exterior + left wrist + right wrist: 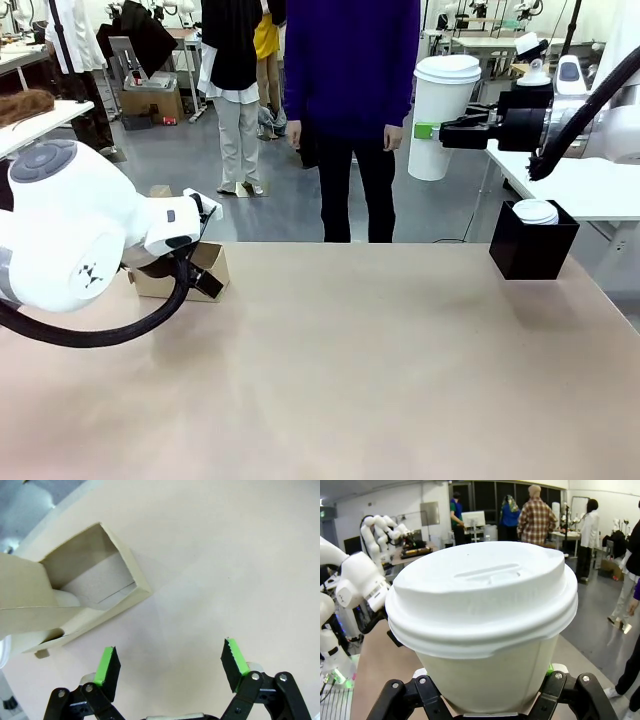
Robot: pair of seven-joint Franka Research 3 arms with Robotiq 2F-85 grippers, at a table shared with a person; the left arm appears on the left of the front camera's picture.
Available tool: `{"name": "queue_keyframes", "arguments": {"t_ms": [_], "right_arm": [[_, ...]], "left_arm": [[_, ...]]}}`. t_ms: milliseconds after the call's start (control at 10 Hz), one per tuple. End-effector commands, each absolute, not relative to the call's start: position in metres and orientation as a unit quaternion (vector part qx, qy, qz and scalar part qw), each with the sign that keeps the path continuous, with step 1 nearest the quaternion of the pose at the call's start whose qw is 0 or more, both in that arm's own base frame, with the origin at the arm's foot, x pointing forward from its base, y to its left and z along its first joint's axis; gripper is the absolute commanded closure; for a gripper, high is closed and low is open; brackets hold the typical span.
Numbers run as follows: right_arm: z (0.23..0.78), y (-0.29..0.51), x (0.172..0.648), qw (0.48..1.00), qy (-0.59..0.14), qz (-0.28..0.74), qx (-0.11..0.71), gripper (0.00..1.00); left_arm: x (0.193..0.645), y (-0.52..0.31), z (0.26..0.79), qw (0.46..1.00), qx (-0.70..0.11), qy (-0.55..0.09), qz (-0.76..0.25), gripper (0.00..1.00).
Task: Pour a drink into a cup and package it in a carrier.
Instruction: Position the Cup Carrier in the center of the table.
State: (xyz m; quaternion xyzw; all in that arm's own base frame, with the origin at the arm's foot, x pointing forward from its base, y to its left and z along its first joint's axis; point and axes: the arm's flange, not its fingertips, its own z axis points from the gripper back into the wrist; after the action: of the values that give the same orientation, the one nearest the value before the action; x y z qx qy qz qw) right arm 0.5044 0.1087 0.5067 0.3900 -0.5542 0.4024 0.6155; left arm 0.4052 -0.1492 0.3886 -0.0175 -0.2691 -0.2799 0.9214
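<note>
My right gripper (445, 131) is shut on the tall white paper cup (445, 115), capped with a white lid, and holds it high above the table's far right. In the right wrist view the cup (482, 630) sits between my fingers (560, 690). No drink is visible; the lid hides the inside. The brown cardboard carrier (185, 272) rests at the table's far left, partly behind my left arm. My left gripper (171, 662) hangs open just beside the carrier (85, 592), nothing between its green pads (107, 665).
A black square box (533, 248) with white lids (536, 211) in it stands at the table's right edge. A person in a purple top (350, 80) stands at the far side. The bare tan table (360, 370) spreads between the arms.
</note>
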Motion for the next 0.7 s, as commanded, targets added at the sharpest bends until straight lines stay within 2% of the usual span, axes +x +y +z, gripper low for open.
{"name": "queue_keyframes", "arguments": {"t_ms": [0, 300, 600], "right_arm": [[0.51, 0.11, 0.505, 0.608, -0.559, 0.408, 0.39, 0.19], [0.51, 0.11, 0.505, 0.608, -0.559, 0.408, 0.39, 0.19], [0.51, 0.11, 0.505, 0.608, -0.559, 0.408, 0.39, 0.19]], "left_arm": [[0.4, -0.141, 0.442, 0.939, -0.028, -0.253, -0.233, 0.0], [0.403, -0.123, 0.532, 0.951, -0.026, -0.254, -0.172, 0.0], [0.45, -0.086, 0.58, 0.97, -0.018, -0.222, -0.092, 0.0]]}}
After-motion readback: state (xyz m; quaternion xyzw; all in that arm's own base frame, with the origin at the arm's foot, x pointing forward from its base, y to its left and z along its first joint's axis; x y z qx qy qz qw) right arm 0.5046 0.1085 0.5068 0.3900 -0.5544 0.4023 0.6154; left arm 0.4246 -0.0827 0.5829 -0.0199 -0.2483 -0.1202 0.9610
